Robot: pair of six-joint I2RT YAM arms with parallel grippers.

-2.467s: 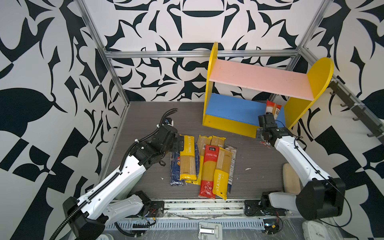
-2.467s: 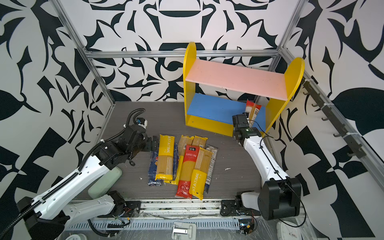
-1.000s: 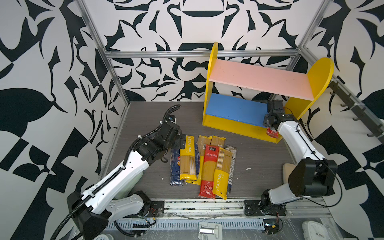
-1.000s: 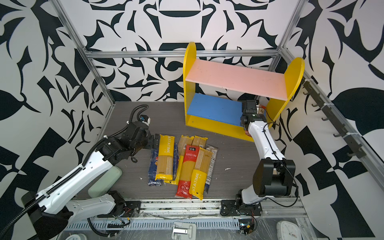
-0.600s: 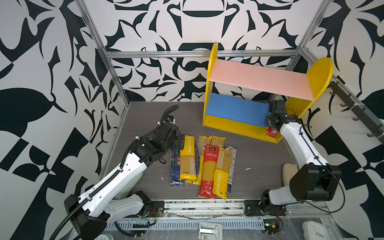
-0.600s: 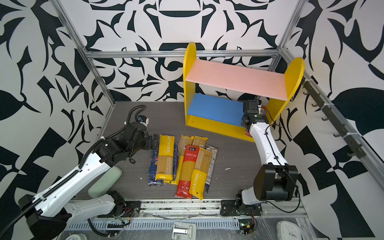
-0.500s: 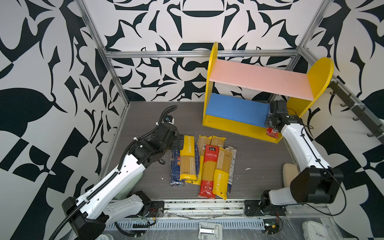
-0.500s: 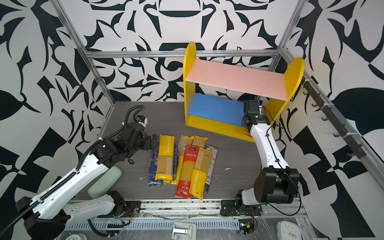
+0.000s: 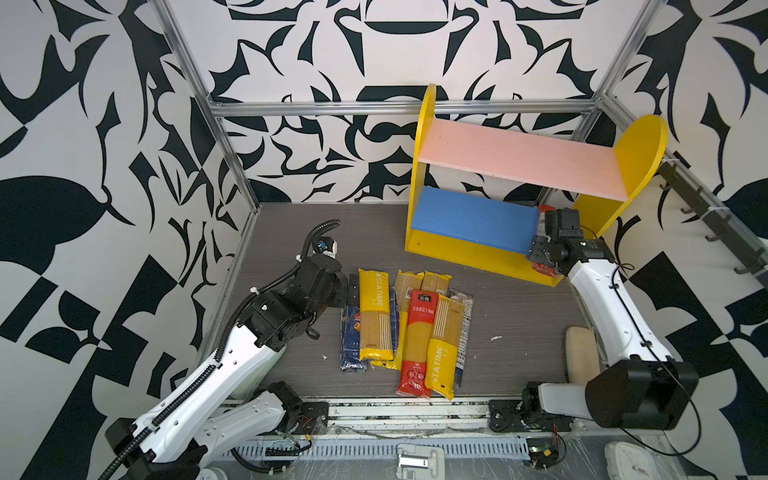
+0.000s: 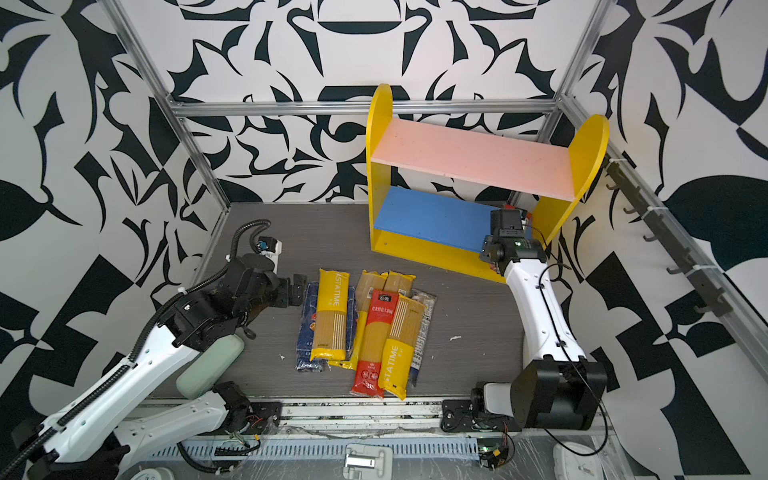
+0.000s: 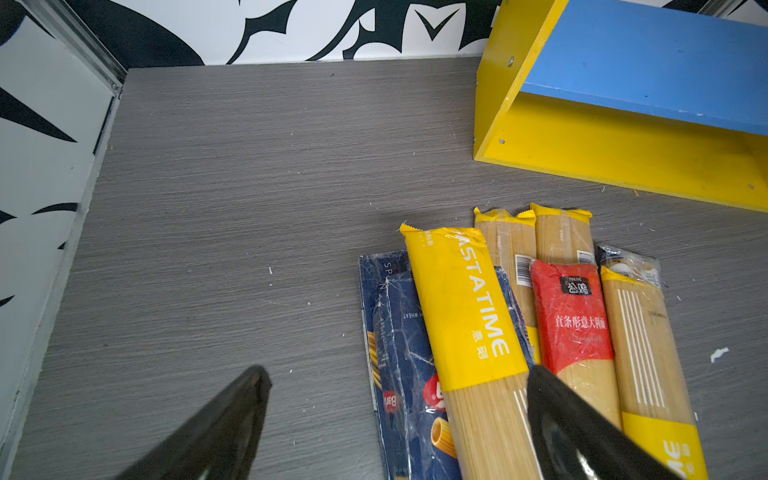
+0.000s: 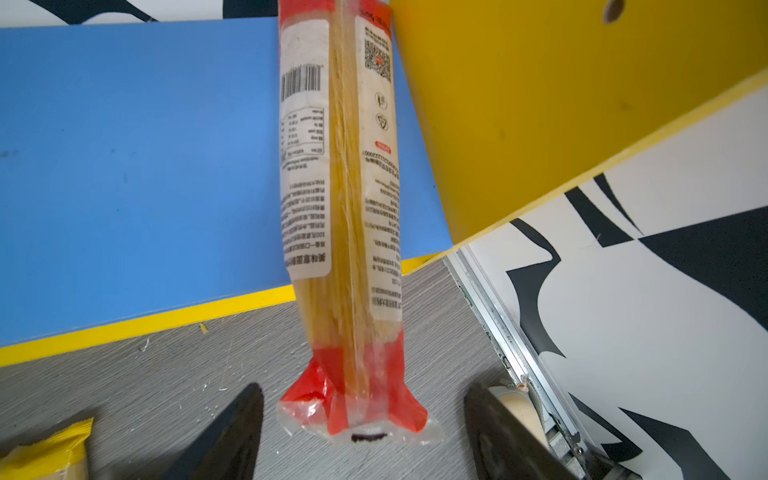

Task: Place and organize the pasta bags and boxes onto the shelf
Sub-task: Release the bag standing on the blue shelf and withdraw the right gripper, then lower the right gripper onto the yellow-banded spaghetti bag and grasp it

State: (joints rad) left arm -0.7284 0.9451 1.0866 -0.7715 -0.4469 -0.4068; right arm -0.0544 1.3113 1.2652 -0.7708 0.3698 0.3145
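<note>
Nearest us, in the lower middle of both top views, the pile lies on the grey table (image 9: 519, 316): 6 long bags (image 9: 417, 345) side by side and overlapping, and the blue boxes (image 9: 351, 336) peeking out under the pile's left edge, with a yellow-ended bag (image 9: 375, 316) lying along on top of them. Just left of the pile's far end is the left gripper (image 10: 297, 289), jaws spread wide and gripping nothing; in the left wrist view the boxes and that yellow-ended bag show in the gap between its 2 fingers (image 11: 232, 415). Farther back, right of centre, stands the shelf (image 9: 469, 253). On its blue board (image 9: 469, 216), at the right end and just beside the yellow side panel (image 12: 540, 104), lies 1 red bag (image 12: 340, 166), lengthwise front to back, its near end poking out past the front edge over the table. And there is the right gripper (image 12: 363, 390) at that end: jaws apart, 1 finger on each side of the red crimped tail, clear gaps both sides, holding nothing.
</note>
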